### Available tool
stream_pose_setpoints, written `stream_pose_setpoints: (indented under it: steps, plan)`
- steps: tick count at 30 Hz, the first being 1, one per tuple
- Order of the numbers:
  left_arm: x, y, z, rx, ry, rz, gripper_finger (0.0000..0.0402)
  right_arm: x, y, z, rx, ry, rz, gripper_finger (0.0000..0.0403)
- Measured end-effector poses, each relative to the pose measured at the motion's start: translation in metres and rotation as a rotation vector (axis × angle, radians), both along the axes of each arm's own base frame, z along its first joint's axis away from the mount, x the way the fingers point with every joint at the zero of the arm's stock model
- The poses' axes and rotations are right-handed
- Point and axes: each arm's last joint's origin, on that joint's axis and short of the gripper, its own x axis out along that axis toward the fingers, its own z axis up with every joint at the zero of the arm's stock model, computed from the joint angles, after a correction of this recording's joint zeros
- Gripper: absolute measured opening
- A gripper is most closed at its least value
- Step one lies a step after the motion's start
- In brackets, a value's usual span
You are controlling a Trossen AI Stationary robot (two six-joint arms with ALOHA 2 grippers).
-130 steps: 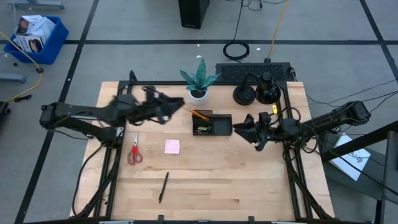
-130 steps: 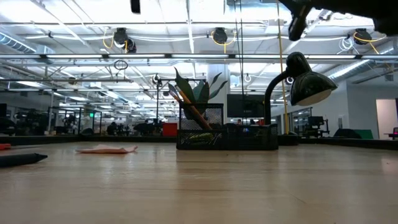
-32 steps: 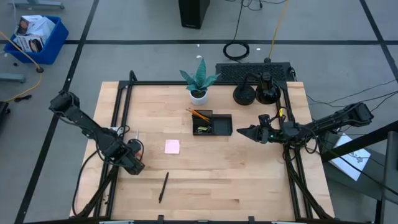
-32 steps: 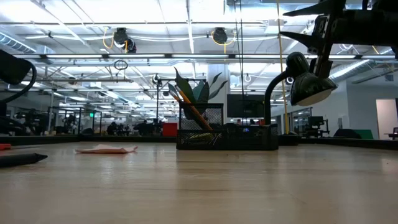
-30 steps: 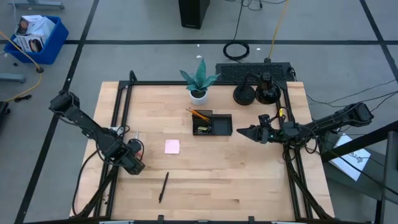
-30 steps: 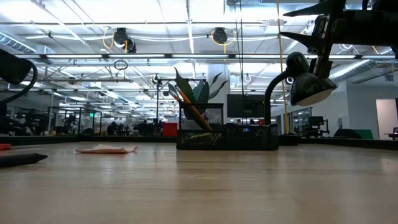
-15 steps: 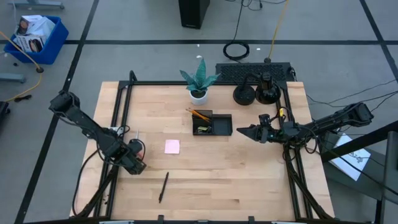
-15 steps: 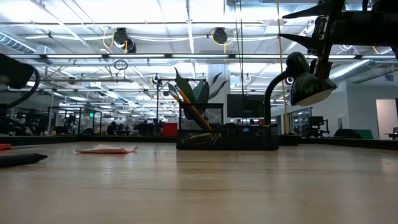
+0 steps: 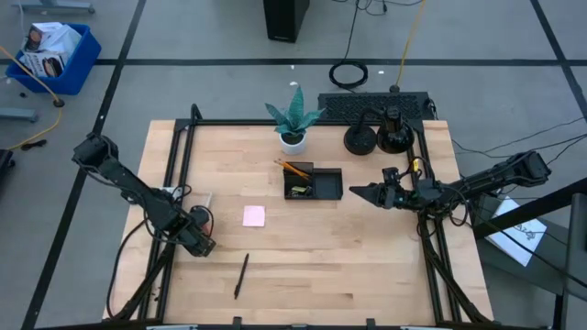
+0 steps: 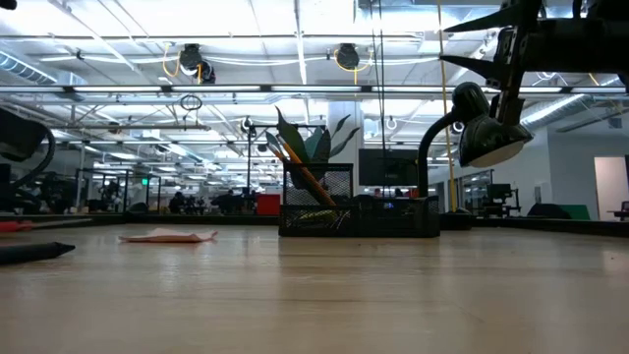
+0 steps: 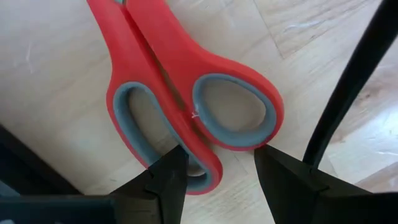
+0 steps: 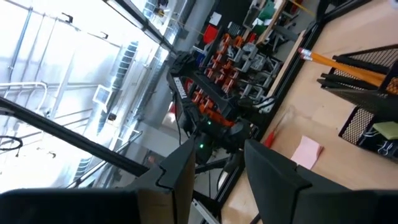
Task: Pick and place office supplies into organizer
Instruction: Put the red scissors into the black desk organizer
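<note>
Left gripper (image 11: 214,165), half-spread, straddles the red scissors (image 11: 180,81) handle.

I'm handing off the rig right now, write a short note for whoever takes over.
Left gripper: low at the table's left side, jaws open astride a handle loop of the red scissors, not closed on it.
Right gripper: waiting in the air right of the organizer, jaws apart, empty.
Done: orange pencils stand in the organizer.
Left: scissors, pink sticky pad mid-table, black pen near the front edge.
</note>
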Motion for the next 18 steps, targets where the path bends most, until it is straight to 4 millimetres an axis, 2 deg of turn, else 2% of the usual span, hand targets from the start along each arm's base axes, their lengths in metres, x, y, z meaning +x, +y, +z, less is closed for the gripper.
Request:
stream_pose_setpoints:
  steps: [5,8,16,18]
  plan:
    - [-0.0028,0.0018,-0.0037,0.006,0.012,-0.013,0.0189,0.0000,-0.0001,-0.0001,0.000,0.001,-0.002,0.0130]
    - [-0.0033,0.0013,-0.0039,0.012,0.005,-0.041,0.0168,0.0000,-0.0001,-0.0004,-0.001,0.004,-0.002,0.0130]
    - [-0.0015,0.0001,-0.0041,0.012,-0.026,-0.074,0.0031,0.0002,-0.0008,-0.0029,-0.012,0.031,-0.029,0.0130]
    - [-0.0003,-0.0006,-0.0040,0.010,-0.043,-0.080,0.0015,0.0003,-0.0008,-0.0031,-0.013,0.033,-0.029,0.0130]
